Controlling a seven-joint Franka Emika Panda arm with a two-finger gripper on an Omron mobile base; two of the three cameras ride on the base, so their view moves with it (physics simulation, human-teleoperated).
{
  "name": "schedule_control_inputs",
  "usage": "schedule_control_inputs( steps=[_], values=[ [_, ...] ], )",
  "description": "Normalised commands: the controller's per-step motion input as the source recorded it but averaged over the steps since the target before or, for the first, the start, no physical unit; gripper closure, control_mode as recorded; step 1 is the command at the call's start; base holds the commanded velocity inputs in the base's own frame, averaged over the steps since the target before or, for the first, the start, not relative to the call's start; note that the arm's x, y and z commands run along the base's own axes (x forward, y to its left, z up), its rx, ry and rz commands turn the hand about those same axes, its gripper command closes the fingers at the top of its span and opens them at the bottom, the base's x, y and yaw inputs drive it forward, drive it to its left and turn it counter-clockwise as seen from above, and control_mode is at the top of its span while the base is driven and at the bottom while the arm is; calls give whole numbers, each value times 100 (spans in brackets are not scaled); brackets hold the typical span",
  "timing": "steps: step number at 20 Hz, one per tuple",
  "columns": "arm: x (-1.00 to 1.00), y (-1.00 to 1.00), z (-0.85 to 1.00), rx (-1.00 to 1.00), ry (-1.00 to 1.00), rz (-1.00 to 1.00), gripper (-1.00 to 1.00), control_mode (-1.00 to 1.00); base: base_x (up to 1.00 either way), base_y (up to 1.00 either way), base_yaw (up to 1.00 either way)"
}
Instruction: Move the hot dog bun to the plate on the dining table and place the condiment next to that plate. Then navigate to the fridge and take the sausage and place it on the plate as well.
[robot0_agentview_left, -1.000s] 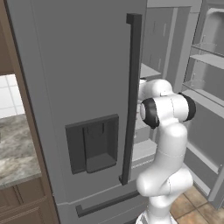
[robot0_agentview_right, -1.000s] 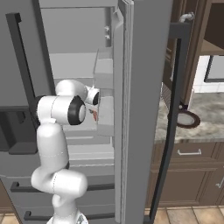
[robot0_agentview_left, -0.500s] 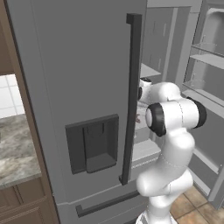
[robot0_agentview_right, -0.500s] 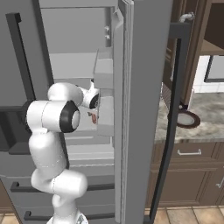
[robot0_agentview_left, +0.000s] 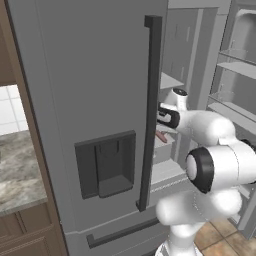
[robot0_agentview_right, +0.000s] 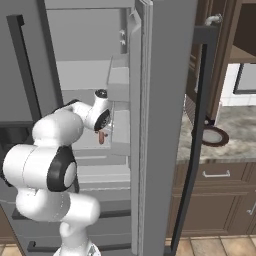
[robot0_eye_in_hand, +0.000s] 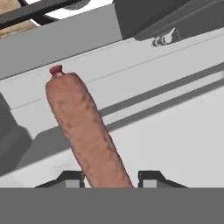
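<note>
I have the white arm reaching into the tall grey steel fridge, whose right-hand door stands swung open with its long dark bar handle facing me in the right base view. The closed left door carries a recessed dark dispenser panel and its own dark bar handle. My two-finger gripper sits inside the open compartment, just above the pale grey shelves. In the hand view the slim reddish-brown sausage with rounded ends runs up from between the two small dark fingertips, slanting toward the upper left, its far end with a small red nub pointing at the open front of the compartment. The jaws stand close on either side of the sausage; I cannot tell for certain whether they are pressing on it. From the right base view the sausage hangs as a short reddish stub below the hand, near the front edge of a shelf, and I cannot tell whether it touches the shelf. From the left base view a sliver of it shows just right of the left door's handle.
</note>
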Motion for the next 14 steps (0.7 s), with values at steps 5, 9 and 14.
schedule_control_inputs(
  steps=[5,9,14],
  values=[
    [-78,0,74,0,0,0,100,-100,0,0,0],
    [-90,-2,35,-4,0,0,100,-100,0,0,0],
    [-79,-23,29,-5,-1,-1,100,-100,0,0,0]
  ],
)
